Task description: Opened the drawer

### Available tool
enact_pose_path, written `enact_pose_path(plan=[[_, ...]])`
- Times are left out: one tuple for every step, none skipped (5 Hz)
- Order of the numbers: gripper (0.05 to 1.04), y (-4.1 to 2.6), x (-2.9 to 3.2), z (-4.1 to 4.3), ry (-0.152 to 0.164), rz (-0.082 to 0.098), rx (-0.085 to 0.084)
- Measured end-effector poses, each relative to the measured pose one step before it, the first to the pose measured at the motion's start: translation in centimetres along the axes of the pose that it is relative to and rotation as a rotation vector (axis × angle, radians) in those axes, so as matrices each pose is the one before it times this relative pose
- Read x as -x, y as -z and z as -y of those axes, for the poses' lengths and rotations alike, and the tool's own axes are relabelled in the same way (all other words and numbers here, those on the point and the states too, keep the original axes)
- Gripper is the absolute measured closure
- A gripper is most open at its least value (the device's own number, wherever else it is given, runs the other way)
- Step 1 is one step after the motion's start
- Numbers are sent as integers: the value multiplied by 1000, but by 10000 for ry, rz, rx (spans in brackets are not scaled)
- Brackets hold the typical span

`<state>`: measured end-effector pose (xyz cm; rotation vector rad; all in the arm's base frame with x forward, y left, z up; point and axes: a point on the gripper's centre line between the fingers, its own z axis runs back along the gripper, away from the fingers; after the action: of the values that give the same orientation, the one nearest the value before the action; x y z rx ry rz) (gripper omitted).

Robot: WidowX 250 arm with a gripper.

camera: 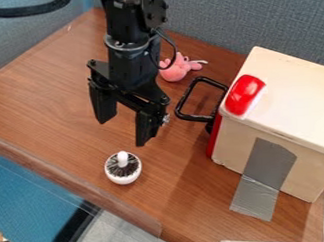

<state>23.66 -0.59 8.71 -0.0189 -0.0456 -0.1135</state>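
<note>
Hanging over the wood-grain tabletop (64, 101), left of the pale box (291, 98), black gripper (124, 132), fingers apart, nothing between them. Drawer (216, 136) on box's left side, red front edge, black looped handle (184, 102) sticking out toward gripper. Pink plush toy (176, 71) on the far side, between arm and box; round white pot (123, 179) with dark bristles and white knob stands near side, below gripper. Glossy rounded red piece (244, 94) on box top, left edge. Wrinkled gray tape (263, 164) runs from box's near side onto table. Gray woven partition (214, 16) behind. Arm cut off at top; plush partly behind cable (167, 43); drawer's face hard to make out.
</note>
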Motion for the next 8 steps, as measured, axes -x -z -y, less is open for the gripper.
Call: enact_pose_path(plan=[[82,545,72,-9,-50,-247,-1],[82,-113,-2074,-533,-180,42,-215],[82,126,-1992,-691,-315,-11,61],[82,2,-1994,-97,32,109,19],[82,405,-1848,638,156,153,208],[82,633,-1881,151,-121,74,0],[81,1558,-1703,-215,-196,-206,-109],[82,1937,-1422,-230,-81,-296,-125]])
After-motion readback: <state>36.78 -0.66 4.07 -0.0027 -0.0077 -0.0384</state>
